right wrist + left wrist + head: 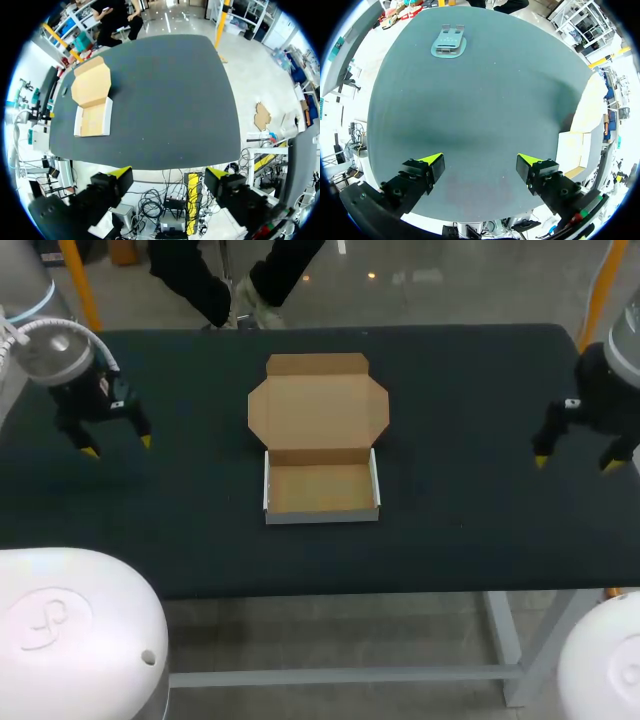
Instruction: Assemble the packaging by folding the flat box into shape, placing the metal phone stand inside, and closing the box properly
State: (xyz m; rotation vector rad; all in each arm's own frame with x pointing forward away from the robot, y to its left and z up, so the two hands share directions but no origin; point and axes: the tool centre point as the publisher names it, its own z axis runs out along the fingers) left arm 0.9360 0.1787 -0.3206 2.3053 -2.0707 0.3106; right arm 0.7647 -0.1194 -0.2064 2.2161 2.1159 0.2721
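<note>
Shallow cardboard box, lid flat open; seemingly metal stand well apart.

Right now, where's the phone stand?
Left wrist view only: the phone stand lies on the table well ahead of the left end effector, far from the box.

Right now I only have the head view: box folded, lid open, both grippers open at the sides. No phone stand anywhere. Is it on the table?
Observer: Yes. The left wrist view shows the phone stand on the table, ahead of the left gripper, close to the table's edge.
Operator: Anything between that gripper and it?
Observer: No, only bare table. The box sits off to that gripper's side, apart from the phone stand.
Operator: Standing up or flat?
Observer: It looks to lie flat, its two hooks pointing toward the table's edge.
</note>
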